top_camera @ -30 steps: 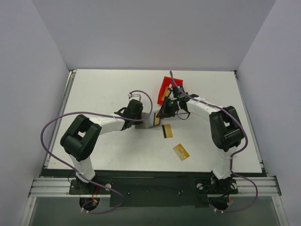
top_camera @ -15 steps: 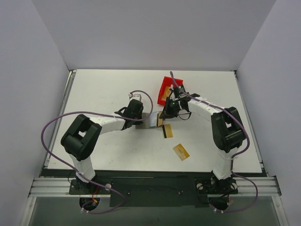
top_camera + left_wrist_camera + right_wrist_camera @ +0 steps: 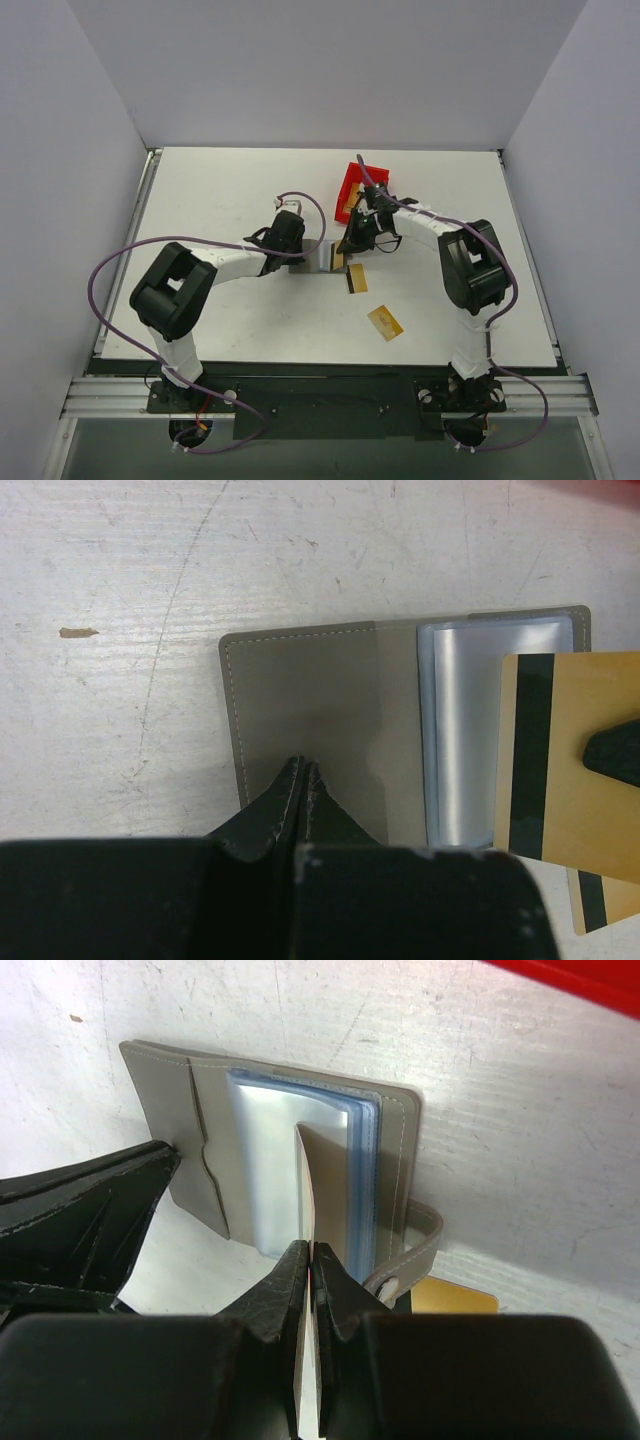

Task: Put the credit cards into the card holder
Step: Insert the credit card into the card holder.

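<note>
1 card (image 3: 560,770) clenched by right pincer (image 3: 311,1252) | over card holder (image 3: 300,700) | left pincer (image 3: 301,765) closed atop

— Arms?
— Both reach to mid-frame, left gripper (image 3: 303,254) from the left, right gripper (image 3: 350,244) from the right.
— Jaws?
— Pinched shut: left on the card holder (image 3: 300,690), right on a credit card (image 3: 555,780).

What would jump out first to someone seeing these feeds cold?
The open grey card holder lies mid-table, its cover pressed down by the left fingers. The right fingers grip a gold card on edge at the holder's bluish sleeves. Two loose cards lie toward the near edge, and a red bin sits just behind the holder.
</note>
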Controlling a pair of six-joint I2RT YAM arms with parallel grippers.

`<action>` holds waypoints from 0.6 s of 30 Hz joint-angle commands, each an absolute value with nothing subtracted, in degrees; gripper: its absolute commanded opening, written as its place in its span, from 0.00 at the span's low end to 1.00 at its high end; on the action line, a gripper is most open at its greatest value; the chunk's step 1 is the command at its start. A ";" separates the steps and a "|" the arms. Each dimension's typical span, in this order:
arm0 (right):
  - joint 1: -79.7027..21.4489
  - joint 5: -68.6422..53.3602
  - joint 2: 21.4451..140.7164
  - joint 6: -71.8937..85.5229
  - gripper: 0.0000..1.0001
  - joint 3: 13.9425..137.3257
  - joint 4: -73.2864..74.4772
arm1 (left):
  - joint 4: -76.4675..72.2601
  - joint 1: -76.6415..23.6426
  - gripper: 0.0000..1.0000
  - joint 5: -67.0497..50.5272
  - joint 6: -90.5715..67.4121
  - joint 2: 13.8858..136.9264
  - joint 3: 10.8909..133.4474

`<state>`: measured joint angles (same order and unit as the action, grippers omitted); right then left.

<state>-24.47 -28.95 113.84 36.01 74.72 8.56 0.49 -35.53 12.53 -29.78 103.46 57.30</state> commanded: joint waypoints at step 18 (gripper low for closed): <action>-26.10 -30.23 119.00 36.65 0.00 76.82 8.70 | -8.34 -36.12 0.00 4.32 -28.65 102.13 58.62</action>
